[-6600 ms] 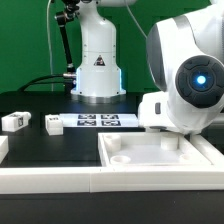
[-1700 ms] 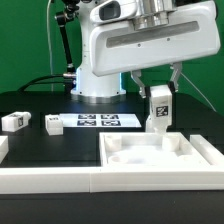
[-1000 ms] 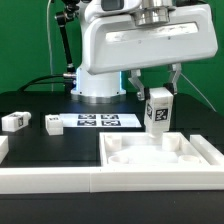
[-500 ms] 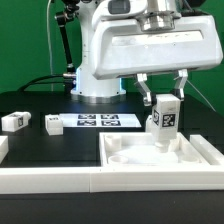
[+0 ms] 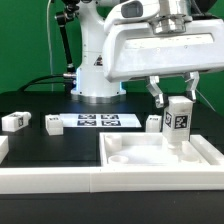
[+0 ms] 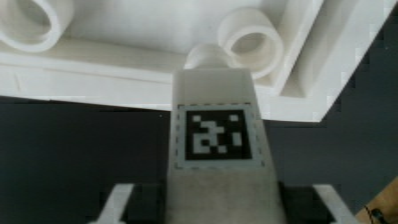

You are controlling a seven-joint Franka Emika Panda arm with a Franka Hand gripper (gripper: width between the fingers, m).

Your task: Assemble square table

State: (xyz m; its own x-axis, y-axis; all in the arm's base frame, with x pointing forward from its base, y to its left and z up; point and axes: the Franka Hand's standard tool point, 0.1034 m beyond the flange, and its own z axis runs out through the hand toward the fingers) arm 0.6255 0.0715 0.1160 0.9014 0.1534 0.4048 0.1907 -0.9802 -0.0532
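The gripper (image 5: 176, 98) clamps a leg (image 5: 179, 124) above the tray top (image 5: 120, 139), near corner at the exterior view's right. The leg appears light, rigid and smooth, so grip its flat sides.

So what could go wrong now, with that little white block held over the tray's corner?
The leg hangs in the gripper above the table top. If it comes down off-centre from the round socket, it may jam, tilt or slip in the grip. A loose leg lies flat behind the table top.
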